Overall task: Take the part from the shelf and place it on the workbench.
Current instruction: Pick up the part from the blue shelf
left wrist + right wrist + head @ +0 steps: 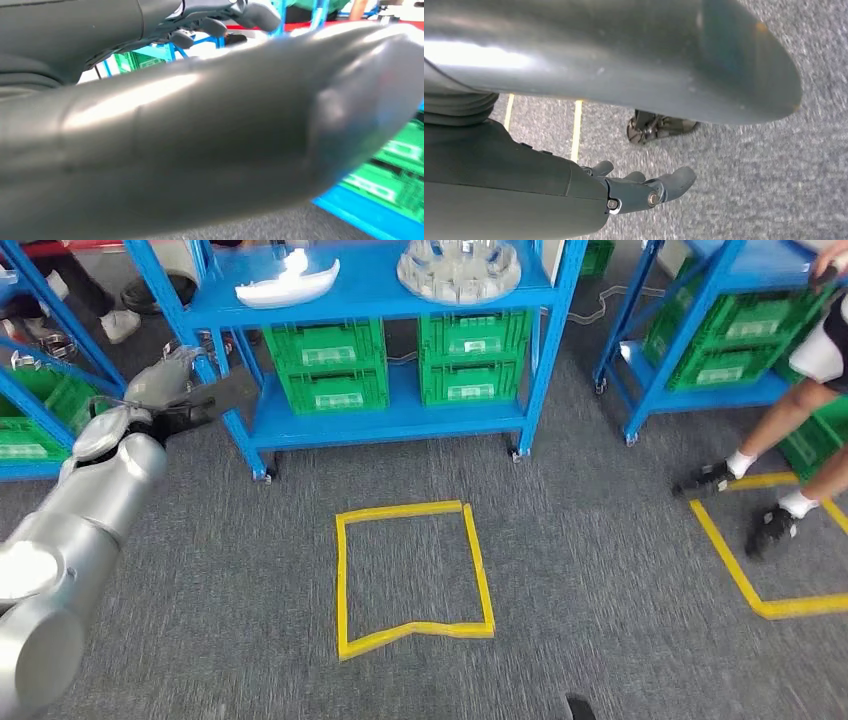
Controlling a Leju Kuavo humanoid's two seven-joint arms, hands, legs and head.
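Two parts lie on the blue shelf's point(380, 300) top board: a white curved shell point(290, 284) and a round pale-grey disc with raised pieces point(458, 268). My left hand point(178, 390) is raised at the left, level with the shelf's lower board and just short of its front left post. It is well below the white shell, fingers apart, holding nothing. The left wrist view shows its thick thumb point(210, 135) and dark fingers point(215, 22) before the shelf. My right hand point(574, 192) hangs over the grey carpet with its fingers point(659, 186) stretched out and bare.
Green crates point(330, 365) fill the shelf's lower boards. A second blue shelf point(700, 350) stands at the right, a third point(30, 390) at the far left. A person's legs point(790, 430) are at the right. Yellow tape squares point(410, 575) mark the carpet.
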